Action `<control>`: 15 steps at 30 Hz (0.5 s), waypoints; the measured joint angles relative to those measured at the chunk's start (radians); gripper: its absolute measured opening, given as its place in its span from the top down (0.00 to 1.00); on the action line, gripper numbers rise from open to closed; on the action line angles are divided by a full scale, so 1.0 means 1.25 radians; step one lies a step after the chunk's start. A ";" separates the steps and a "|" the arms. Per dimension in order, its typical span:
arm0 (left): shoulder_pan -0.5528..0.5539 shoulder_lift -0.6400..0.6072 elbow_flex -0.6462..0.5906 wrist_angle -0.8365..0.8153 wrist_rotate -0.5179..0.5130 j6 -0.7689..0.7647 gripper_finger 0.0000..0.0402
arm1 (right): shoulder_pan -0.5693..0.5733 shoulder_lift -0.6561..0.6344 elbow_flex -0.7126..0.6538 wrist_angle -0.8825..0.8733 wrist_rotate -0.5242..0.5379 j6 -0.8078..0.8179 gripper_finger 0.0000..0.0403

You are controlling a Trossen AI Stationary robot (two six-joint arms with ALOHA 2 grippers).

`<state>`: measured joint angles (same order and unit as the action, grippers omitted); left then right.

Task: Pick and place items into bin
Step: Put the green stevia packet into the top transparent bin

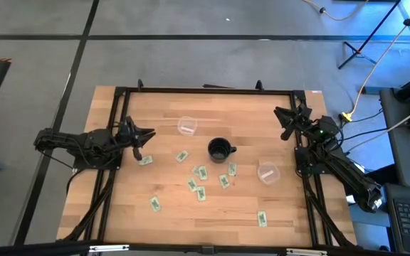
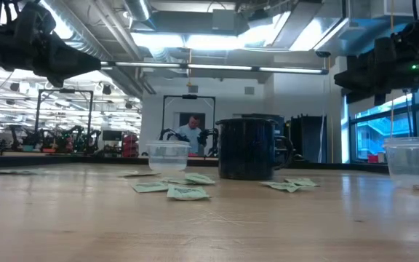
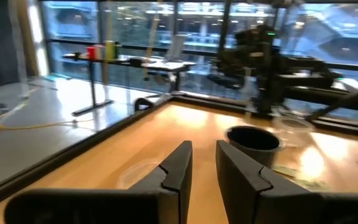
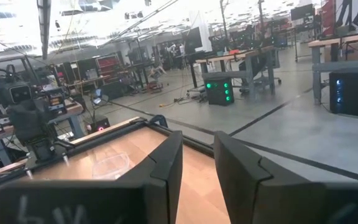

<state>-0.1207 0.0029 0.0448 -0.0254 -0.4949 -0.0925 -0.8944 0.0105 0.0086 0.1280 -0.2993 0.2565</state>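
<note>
Several small pale green packets lie flat on the wooden table, among them one at the left (image 1: 144, 161), a cluster in the middle (image 1: 201, 172) and one near the front right (image 1: 262, 219); the low view shows them too (image 2: 188, 193). Two clear plastic bins stand on the table, one far of centre (image 1: 186, 126) and one at the right (image 1: 267, 172). My left gripper (image 1: 150, 134) hovers at the table's left side, open (image 3: 204, 168), with nothing between its fingers. My right gripper (image 1: 282, 121) hovers at the far right, open (image 4: 197, 168), also holding nothing.
A black mug (image 1: 220, 149) stands upright at the table's middle, just far of the packet cluster. A black metal frame (image 1: 205, 90) runs around the table's edges. Bare wood lies toward the near edge.
</note>
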 joint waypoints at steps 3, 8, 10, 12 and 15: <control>0.000 0.000 0.000 0.000 0.000 0.001 0.84 | 0.000 0.000 0.000 -0.003 0.000 0.000 0.76; 0.000 0.000 0.000 0.000 -0.002 0.001 0.83 | 0.000 0.001 0.000 -0.053 0.000 0.023 0.76; 0.000 0.000 0.000 0.000 -0.002 0.001 0.83 | 0.000 0.001 0.000 -0.052 -0.001 0.039 0.76; 0.000 0.000 0.000 0.000 -0.010 0.016 0.83 | 0.000 0.001 0.000 -0.052 -0.001 0.044 0.76; 0.000 0.000 0.000 0.000 -0.045 0.067 0.83 | 0.001 0.001 0.000 -0.052 -0.001 0.045 0.76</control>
<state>-0.1207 0.0025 0.0448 -0.0260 -0.5506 -0.0091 -0.8936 0.0113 0.0086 0.0631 -0.3000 0.3132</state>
